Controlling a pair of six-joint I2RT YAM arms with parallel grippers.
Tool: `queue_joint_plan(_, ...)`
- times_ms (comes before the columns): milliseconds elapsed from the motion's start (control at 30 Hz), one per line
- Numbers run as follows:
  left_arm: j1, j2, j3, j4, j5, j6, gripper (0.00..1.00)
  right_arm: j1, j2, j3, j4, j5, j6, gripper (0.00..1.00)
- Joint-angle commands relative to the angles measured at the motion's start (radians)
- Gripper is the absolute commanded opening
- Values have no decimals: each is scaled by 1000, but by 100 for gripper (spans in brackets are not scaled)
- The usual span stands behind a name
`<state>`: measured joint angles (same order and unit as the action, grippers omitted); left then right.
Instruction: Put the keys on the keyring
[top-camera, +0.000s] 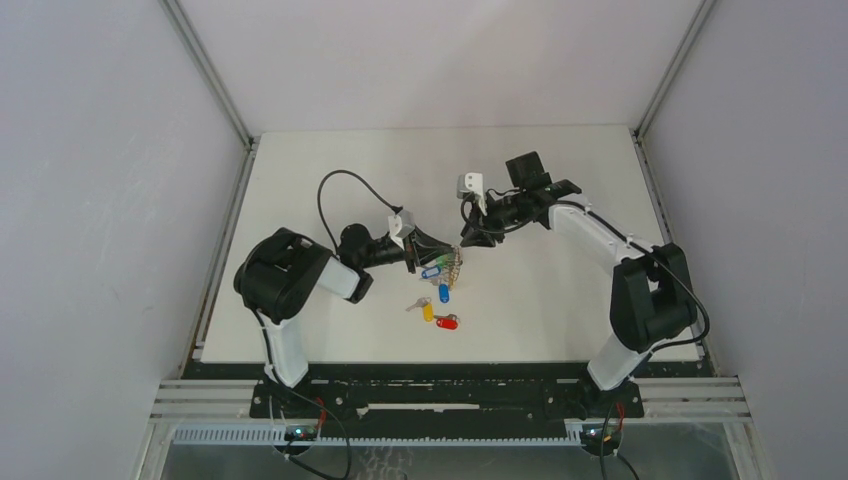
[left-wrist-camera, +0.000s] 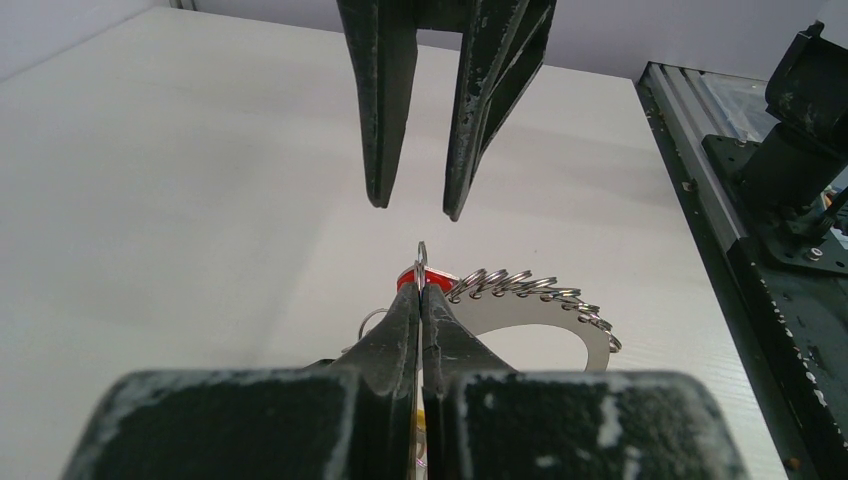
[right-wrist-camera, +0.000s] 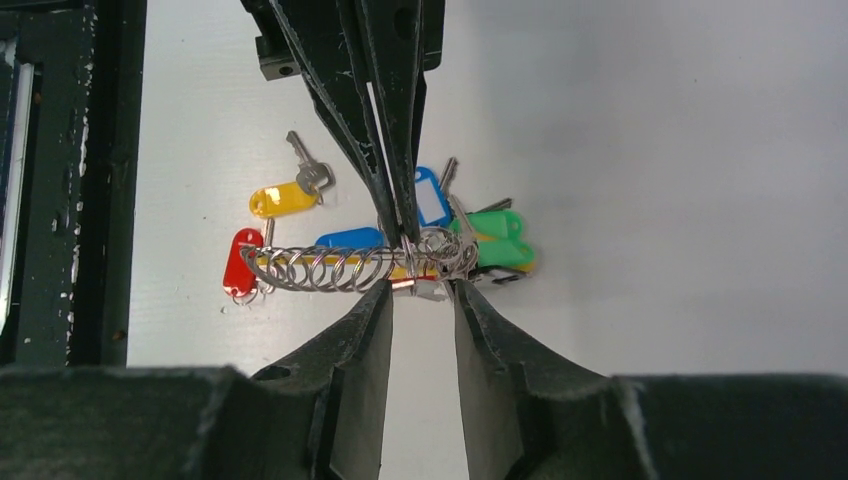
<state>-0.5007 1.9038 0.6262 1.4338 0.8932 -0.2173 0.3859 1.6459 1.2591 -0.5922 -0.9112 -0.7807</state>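
Observation:
My left gripper (top-camera: 430, 257) is shut on the keyring (top-camera: 452, 266), pinching a thin silver ring (left-wrist-camera: 421, 262) between its fingertips (left-wrist-camera: 405, 310). The keyring shows a coil of small rings (right-wrist-camera: 330, 268) on a curved band (left-wrist-camera: 560, 325), with blue (right-wrist-camera: 350, 238) and green tags (right-wrist-camera: 500, 225). My right gripper (top-camera: 468, 240) is open and empty, its fingertips (right-wrist-camera: 385, 298) just short of the ring, facing the left gripper. Two loose keys lie on the table below: one with a yellow tag (top-camera: 428, 311) (right-wrist-camera: 283, 198) and one with a red tag (top-camera: 447, 322) (right-wrist-camera: 240, 262).
A blue-tagged key (top-camera: 443, 292) hangs or lies just below the keyring. The white table (top-camera: 560, 300) is walled at the left, back and right. A black metal rail (left-wrist-camera: 770, 300) runs along the table's near edge.

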Motion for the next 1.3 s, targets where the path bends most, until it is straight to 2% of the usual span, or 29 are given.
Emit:
queue_joint_plan(0,5,-51,-11,48,-14,10,0,-7,21,12,57,-72,14,29)
queue_joint_plan(300,5,-57,-8,48,-14,9,0,-7,81,51,-11,-97,-20,18)
queue_joint_plan(467,5,-58,-9,48,-17,10,0,-12,89,54,-34,-90,-49,0)
queue_joint_plan(767,10,-72,-17,48,-40,13,0,-39,104,54,-71,-88,-40,0)
queue_joint_plan(1200,7,-78,-23,50,-54,18,0,23,157,55,35,-54,98,0)
queue_joint_plan(1267,7,-78,-24,50,-54,19,0,22,145,54,28,-57,80,8)
